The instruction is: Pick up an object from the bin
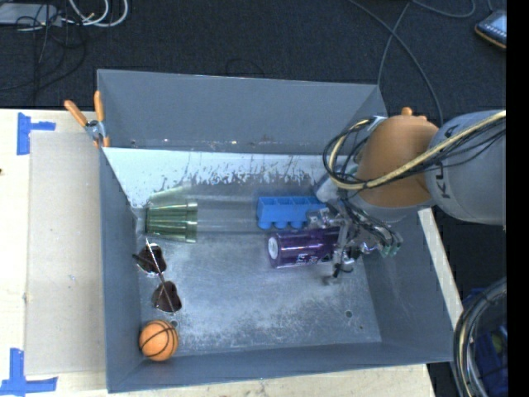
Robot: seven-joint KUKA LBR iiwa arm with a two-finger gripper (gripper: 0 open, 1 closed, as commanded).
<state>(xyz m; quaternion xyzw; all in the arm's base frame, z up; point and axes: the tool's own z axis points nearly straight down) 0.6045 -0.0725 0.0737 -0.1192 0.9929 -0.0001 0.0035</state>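
Purple can (299,249) on its side, centre-right in the bin (248,321); pincer (340,259) at its right end, opening indiscernible. A sound grasp would straddle the body squarely, clear of the blue brick (285,211) beyond.

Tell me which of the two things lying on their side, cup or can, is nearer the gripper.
The purple can, close beside the gripper; the green cup lies far left.

Floor (248,31) is dark, near black, with a fine carpet-like weave, seen along the top. White cables (95,2) lie looped at the top left. Thin dark cables (388,46) trail across the floor at upper right. A small flat device (493,27) lies near the top right corner.
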